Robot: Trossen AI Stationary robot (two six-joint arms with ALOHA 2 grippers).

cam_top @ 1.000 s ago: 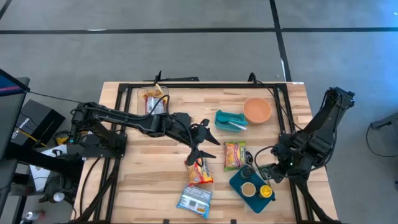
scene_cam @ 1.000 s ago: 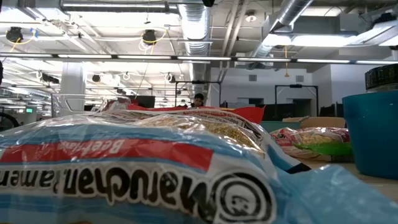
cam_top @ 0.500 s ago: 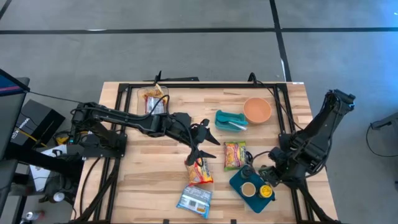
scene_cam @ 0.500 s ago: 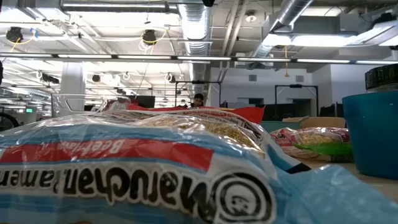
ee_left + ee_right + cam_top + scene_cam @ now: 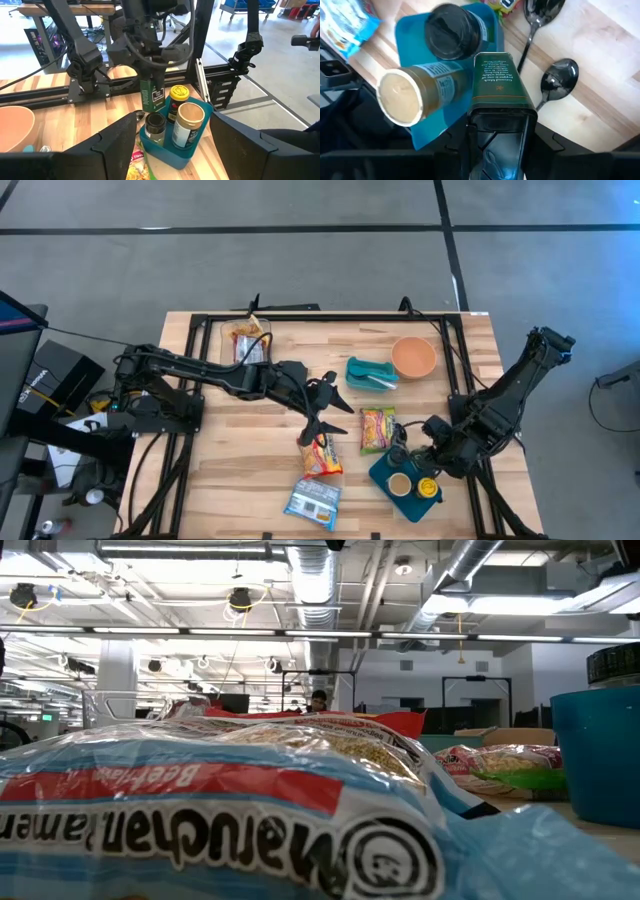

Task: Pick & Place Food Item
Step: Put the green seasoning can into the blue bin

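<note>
The right gripper (image 5: 492, 131) is clamped on a green tin (image 5: 498, 82), its fingers pressed against the tin's upper end, holding it just over the blue tray (image 5: 415, 37). In the left wrist view the same tin (image 5: 152, 94) hangs upright under that gripper at the tray's far side, beside a yellow-lidded jar (image 5: 178, 95). In the tray stand a black-lidded jar (image 5: 451, 32) and a tan-lidded jar (image 5: 412, 92). 2 black spoons (image 5: 557, 80) lie on the wood next to the tray.

The left gripper (image 5: 322, 430) sits near the middle of the table (image 5: 220, 460), its fingers spread apart with nothing between them, directly above an orange snack packet (image 5: 322, 457). The tips are well clear of the packet and do not touch it.

Further out lie a green noodle packet (image 5: 377, 428) just beside the tray, a blue ramen packet (image 5: 313, 502) at the near edge, a teal holder (image 5: 368, 373), an orange bowl (image 5: 413, 357) and a clear bag of food (image 5: 246, 340) at the far left.

The low view is filled by the ramen packet (image 5: 200, 810)
</note>
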